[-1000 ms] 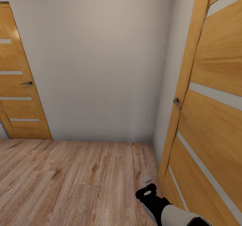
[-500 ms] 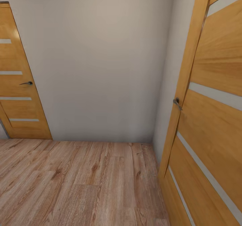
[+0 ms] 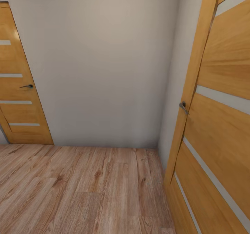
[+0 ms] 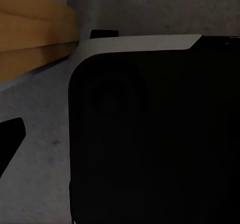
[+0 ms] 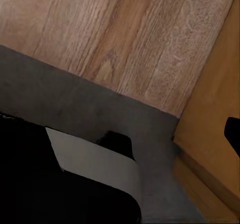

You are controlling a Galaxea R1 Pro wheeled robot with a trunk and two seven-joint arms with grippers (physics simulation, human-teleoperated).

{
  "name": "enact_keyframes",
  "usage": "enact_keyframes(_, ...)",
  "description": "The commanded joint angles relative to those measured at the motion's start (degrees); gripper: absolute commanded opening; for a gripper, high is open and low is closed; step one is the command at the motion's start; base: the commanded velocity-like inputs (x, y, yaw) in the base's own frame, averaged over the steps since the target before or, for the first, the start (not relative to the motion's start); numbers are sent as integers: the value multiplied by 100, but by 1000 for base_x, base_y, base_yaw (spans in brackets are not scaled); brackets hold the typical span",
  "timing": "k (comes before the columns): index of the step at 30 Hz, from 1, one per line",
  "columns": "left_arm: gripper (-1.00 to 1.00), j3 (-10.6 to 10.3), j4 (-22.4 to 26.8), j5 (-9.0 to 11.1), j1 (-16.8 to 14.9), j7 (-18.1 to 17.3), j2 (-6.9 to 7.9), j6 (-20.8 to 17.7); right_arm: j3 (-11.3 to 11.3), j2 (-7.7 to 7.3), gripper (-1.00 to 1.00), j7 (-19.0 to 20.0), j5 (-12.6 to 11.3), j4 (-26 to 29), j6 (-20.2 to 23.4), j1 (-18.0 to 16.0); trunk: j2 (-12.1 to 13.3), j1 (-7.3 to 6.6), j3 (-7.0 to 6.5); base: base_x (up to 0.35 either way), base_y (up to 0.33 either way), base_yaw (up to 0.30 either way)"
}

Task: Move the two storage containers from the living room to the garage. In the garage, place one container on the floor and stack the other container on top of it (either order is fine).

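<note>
The two storage containers are out of view. In the head view I face a plain white wall (image 3: 104, 70) above a light wood-plank floor (image 3: 86, 188). In the left wrist view one dark fingertip (image 4: 10, 139) of my left gripper pokes in beside a black part of my own body (image 4: 160, 134), over a grey surface (image 4: 35, 114). The right wrist view has a dark fingertip (image 5: 233, 134) at the picture's edge, in front of an orange-brown door (image 5: 210, 149). Neither view reveals how the jaws stand or whether anything is held.
An orange-brown wooden door (image 3: 222, 122) with pale glass slits and a metal handle (image 3: 183, 106) stands close on my right, angled open. A second such door (image 3: 17, 88) is shut at the far left. The right wrist view has a grey strip (image 5: 75, 99) bordering wood planks (image 5: 125, 34).
My right arm, which showed at the bottom right of the head view one second ago, has dropped out of that picture. The room itself looks the same.
</note>
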State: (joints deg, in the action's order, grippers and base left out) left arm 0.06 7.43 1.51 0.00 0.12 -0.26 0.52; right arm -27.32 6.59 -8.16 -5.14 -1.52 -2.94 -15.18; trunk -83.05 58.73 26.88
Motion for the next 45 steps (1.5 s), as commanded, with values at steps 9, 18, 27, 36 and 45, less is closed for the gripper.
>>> enact_keyframes(9, 100, 2, 4, 15, 0, -1, 1, 8, -46, -72, 100, 126, -57, -15, -92, 136, -3, 0, 5, 28, 0, 0)
enact_keyframes(18, 100, 3, -4, -24, 0, -27, -1, 10, -50, -70, 100, 130, -57, -15, -89, 138, -3, 0, 5, 158, 0, 0)
enact_keyframes(27, 100, 2, -5, -28, 0, -29, -1, 10, -54, -70, 100, 130, -57, -15, -84, 138, -3, 0, 5, 307, 0, 0)
enact_keyframes(36, 100, 2, -2, 4, 0, -4, -1, 10, -54, -70, 100, 130, -57, -15, -84, 138, -3, 0, 5, 86, 0, 0)
enact_keyframes(45, 100, 2, -2, 5, 0, -3, -1, 10, -54, -70, 100, 130, -57, -15, -84, 138, -3, 0, 5, 2, 0, 0)
